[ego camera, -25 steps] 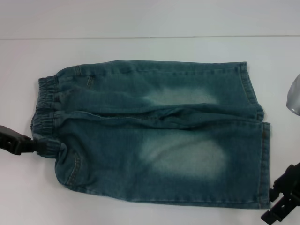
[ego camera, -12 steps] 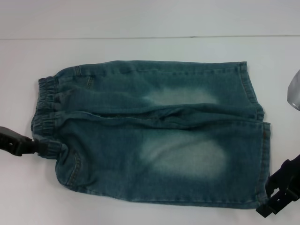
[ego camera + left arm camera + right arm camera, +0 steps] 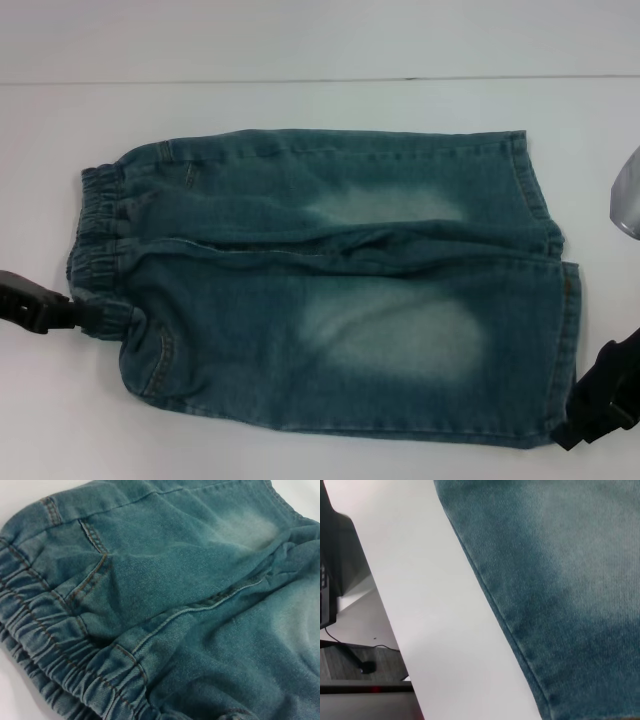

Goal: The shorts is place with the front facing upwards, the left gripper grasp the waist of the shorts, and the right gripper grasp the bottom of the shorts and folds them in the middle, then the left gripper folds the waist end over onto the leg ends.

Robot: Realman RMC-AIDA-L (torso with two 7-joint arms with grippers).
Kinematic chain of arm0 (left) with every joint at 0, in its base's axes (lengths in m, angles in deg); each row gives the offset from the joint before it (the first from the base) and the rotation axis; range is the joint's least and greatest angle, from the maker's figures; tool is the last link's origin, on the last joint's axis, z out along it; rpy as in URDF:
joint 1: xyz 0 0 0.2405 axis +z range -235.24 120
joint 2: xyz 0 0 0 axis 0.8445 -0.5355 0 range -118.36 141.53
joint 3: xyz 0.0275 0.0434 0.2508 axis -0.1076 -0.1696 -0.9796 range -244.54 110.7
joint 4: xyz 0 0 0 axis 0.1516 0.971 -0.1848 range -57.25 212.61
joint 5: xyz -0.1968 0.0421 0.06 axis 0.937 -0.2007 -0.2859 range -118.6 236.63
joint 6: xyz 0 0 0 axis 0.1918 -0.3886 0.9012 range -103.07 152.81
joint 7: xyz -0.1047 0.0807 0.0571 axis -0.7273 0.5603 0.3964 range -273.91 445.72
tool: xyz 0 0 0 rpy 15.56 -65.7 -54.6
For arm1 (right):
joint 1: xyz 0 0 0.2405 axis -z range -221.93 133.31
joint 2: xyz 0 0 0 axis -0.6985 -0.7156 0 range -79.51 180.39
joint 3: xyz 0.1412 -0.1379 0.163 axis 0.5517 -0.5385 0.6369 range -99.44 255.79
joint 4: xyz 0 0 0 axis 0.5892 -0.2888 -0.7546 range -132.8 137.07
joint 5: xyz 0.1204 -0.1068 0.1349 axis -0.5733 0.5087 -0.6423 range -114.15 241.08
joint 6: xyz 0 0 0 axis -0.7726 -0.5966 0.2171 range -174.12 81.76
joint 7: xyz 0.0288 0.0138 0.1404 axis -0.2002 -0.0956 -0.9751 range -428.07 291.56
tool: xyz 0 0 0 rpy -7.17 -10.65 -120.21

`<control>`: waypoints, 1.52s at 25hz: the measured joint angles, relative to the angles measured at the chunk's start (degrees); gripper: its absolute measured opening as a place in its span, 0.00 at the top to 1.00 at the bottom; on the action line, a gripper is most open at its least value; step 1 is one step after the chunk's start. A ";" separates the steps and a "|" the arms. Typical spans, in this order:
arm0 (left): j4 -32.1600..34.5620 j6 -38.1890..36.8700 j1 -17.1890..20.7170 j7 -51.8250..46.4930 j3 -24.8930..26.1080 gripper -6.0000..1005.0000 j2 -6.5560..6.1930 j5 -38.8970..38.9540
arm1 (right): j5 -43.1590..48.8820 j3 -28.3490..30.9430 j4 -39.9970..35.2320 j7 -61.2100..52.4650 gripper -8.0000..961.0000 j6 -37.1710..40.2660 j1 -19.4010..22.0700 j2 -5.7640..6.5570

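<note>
At the near corner of the waist of the shorts (image 3: 100, 250): left end effector (image 3: 85, 315), pinching the gathered elastic. At the near corner of the bottom of the shorts (image 3: 570, 350): right end effector (image 3: 590, 410), touching the hem, fingers impossible to read. Shorts (image 3: 340, 290) flat, spread wide across a white worktop (image 3: 300, 100). Best to secure that hem corner first, then lift both ends together, level, towards the far edge. Beyond the worktop's edge, grey floor and a dark stand.
</note>
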 joint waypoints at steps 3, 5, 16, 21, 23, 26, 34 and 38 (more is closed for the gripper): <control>0.00 -0.06 0.00 0.00 0.00 0.94 -0.02 -0.03 | -0.02 -0.05 0.05 0.01 0.66 -0.05 0.09 0.01; 0.00 -0.10 0.00 0.00 0.00 0.94 -0.02 -0.03 | -0.02 -0.06 0.06 0.04 0.74 -0.05 0.14 0.03; 0.00 -2.50 0.00 0.00 0.00 0.94 -0.45 -0.16 | -0.18 -0.02 0.06 1.14 0.95 1.08 0.48 0.36; 0.36 -5.23 -0.05 0.00 0.00 0.94 -1.07 -0.63 | -0.19 0.20 0.06 3.11 0.95 4.19 0.61 0.67; 0.75 -6.27 -0.06 0.00 0.01 0.94 -1.19 -1.05 | -0.19 0.38 -0.09 4.45 0.95 5.75 0.61 0.69; 0.95 -7.11 -0.10 0.00 0.00 0.93 -1.21 -1.64 | -0.19 1.52 -0.33 5.19 0.95 6.20 0.61 0.81; 3.32 -5.81 -0.94 -7.72 0.41 0.93 -1.42 -1.54 | -0.79 14.61 -0.04 6.90 0.96 4.22 0.23 2.62; 4.11 -3.84 -2.11 -12.08 0.52 0.93 -1.57 -1.35 | -4.96 21.37 0.28 7.04 0.96 2.67 1.33 4.21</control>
